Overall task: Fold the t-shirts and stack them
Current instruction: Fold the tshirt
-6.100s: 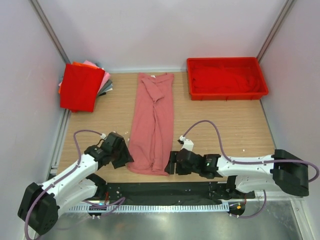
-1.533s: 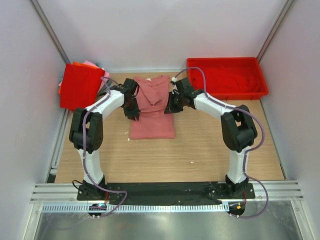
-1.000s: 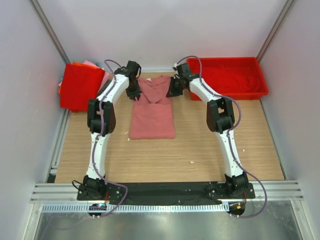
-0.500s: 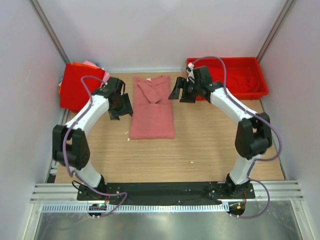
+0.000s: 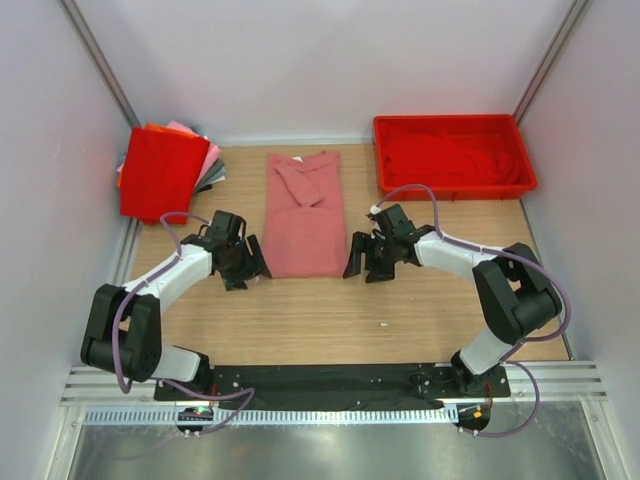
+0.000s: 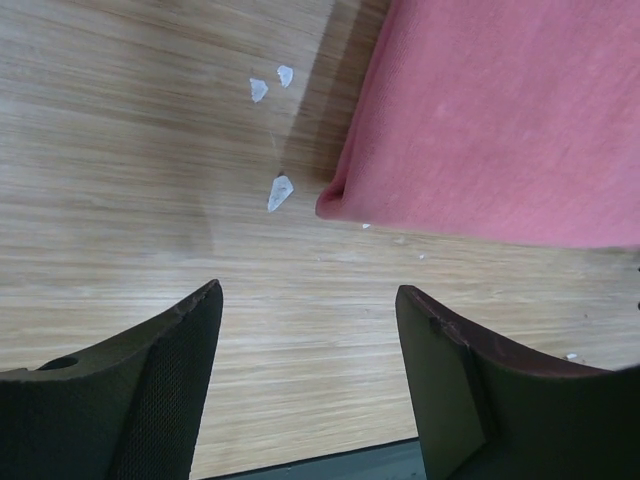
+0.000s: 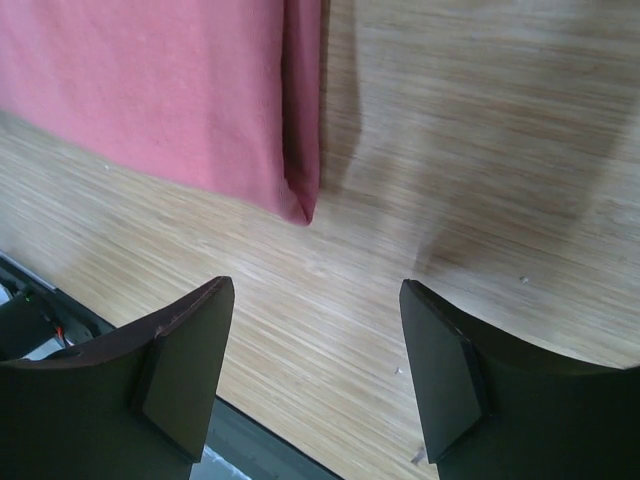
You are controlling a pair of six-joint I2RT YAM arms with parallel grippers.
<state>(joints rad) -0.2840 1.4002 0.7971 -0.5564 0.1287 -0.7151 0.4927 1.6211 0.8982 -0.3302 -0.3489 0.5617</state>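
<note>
Flanking the salmon t-shirt (image 5: 303, 225), left gripper (image 5: 251, 268) and right gripper (image 5: 361, 268) gape.

My left gripper (image 5: 246, 263) hovers low, jaws spread, just left of the salmon-pink t-shirt (image 5: 303, 215); my right gripper (image 5: 362, 262) hovers likewise spread just right of it.

Wood-grain tabletop (image 5: 430, 300), light brown; pale lilac-white walls (image 5: 320, 60) on 3 sides; metal corner posts (image 5: 95, 50) slant up at back L and R; black strip (image 5: 330, 378) along near edge, then slotted white rail (image 5: 330, 415), then brushed metal sheet (image 5: 330, 455); few white flecks (image 6: 280, 190) on wood; soft even light, faint shadows
</note>
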